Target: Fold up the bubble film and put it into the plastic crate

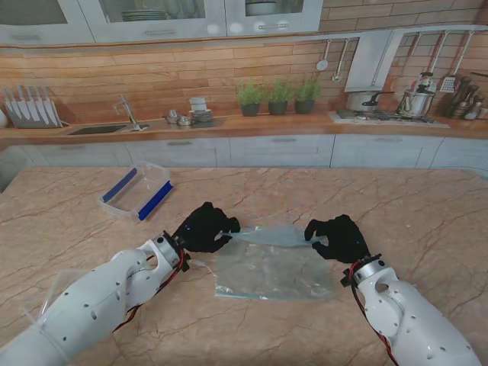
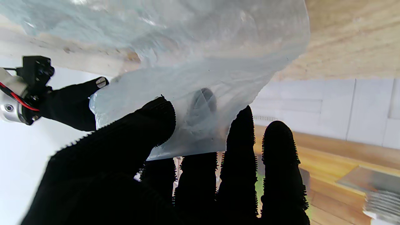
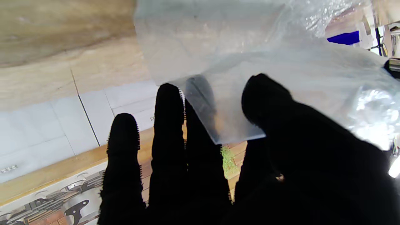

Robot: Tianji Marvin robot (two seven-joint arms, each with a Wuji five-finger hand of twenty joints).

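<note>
The translucent bubble film (image 1: 271, 267) lies on the marble table in front of me, its far edge lifted off the surface. My left hand (image 1: 204, 227) pinches the far left corner of the film (image 2: 200, 93) between thumb and fingers. My right hand (image 1: 339, 236) pinches the far right corner of the film (image 3: 237, 78) the same way. The near edge still rests on the table. The plastic crate (image 1: 137, 192), clear with blue ends, stands farther away to the left.
The marble table (image 1: 427, 221) stretches wide on both sides of the film. Beyond its far edge runs a kitchen counter with a sink (image 1: 99, 130), potted plants (image 1: 278, 95) and a stove (image 1: 381, 107).
</note>
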